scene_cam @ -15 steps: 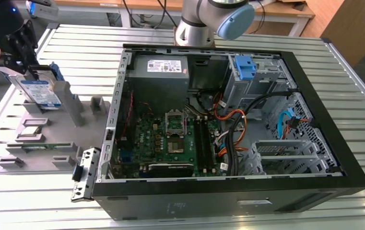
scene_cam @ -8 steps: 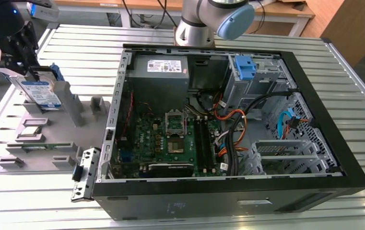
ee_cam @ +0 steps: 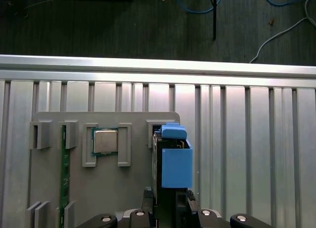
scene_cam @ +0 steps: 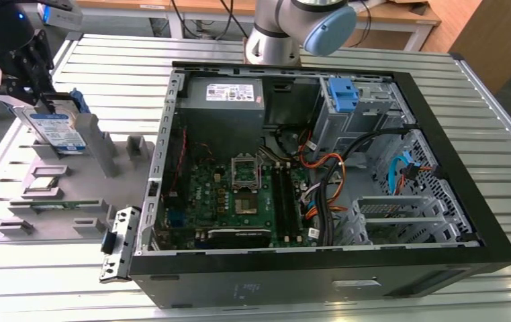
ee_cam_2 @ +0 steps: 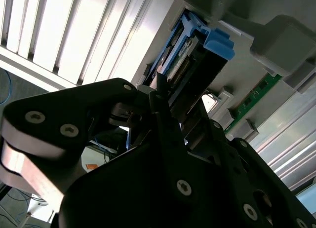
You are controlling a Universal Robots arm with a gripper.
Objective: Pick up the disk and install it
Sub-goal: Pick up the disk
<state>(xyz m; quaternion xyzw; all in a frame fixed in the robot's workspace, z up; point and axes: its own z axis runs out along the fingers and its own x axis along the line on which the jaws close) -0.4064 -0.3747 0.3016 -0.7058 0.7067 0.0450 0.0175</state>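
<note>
The disk (scene_cam: 58, 127) stands on edge in a slot of the grey holder plate (scene_cam: 67, 194) at the exterior view's left, its white-and-blue label facing the camera. My gripper (scene_cam: 48, 100) comes down on the disk's upper end, one black finger on each side, shut on it. In the first wrist view the disk's blue side rail (ee_cam: 176, 166) faces the camera, and the gripper (ee_cam: 169, 201) clamps it from both sides. The second wrist view has the disk (ee_cam_2: 197, 55) with its blue tab just beyond the fingers (ee_cam_2: 160, 102). The disk is still seated in the holder.
The open computer case (scene_cam: 497, 248) lies at the exterior view's right, with a blue bracket (scene_cam: 343, 94) at its drive bay. The arm's base (scene_cam: 273, 40) stands behind it. On the holder plate (ee_cam: 133, 188) sit a processor chip (ee_cam: 105, 141) and a green memory stick (ee_cam: 62, 178).
</note>
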